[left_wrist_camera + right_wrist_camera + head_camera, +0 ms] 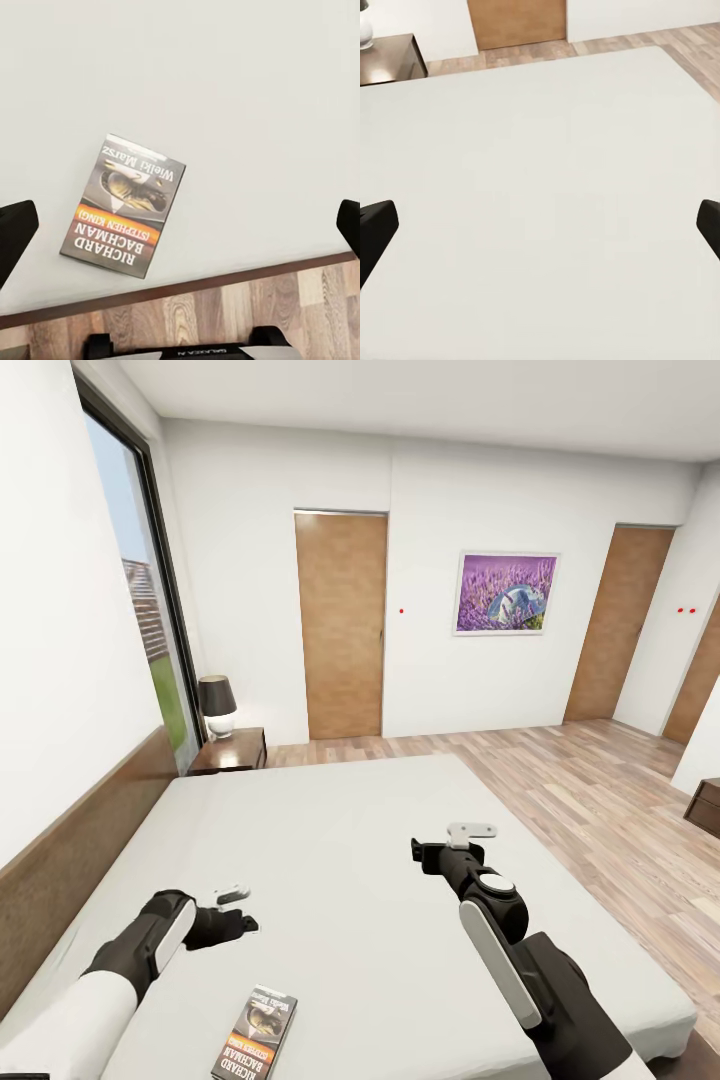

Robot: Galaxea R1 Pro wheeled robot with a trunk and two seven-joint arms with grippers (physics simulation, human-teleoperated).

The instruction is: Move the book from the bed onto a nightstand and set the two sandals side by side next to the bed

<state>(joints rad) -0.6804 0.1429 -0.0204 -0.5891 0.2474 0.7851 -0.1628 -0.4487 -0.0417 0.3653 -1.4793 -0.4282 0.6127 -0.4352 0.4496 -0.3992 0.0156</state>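
The bed (pixel 330 860) serves as the reference landmark: a pale grey-white mattress on a dark brown base, with a dark headboard (pixel 70 860) along the window wall. Beyond its far corner stands a dark-brown nightstand (pixel 232 750) carrying a lamp (pixel 217 706) with a black shade. Past the bed lie wood-plank floor (pixel 590 790), two brown doors (pixel 342 625) and a purple lavender picture (pixel 506 593). A tall window (pixel 140 600) adjoins the headboard wall.

The book (pixel 255 1033) lies flat on the mattress near the bed's near edge. Cover: dark, face photo, orange band, white "RICHARD BACHMAN" lettering; the left wrist view also shows "(STEPHEN KING)" and "Wielki Marsz".

The left gripper (pixel 232 910) hangs above the mattress, just beyond the book, fingers spread wide, empty. The right gripper (pixel 440 845) hangs over the bed's middle, fingers likewise apart, empty. Nothing lies between either gripper and the book.
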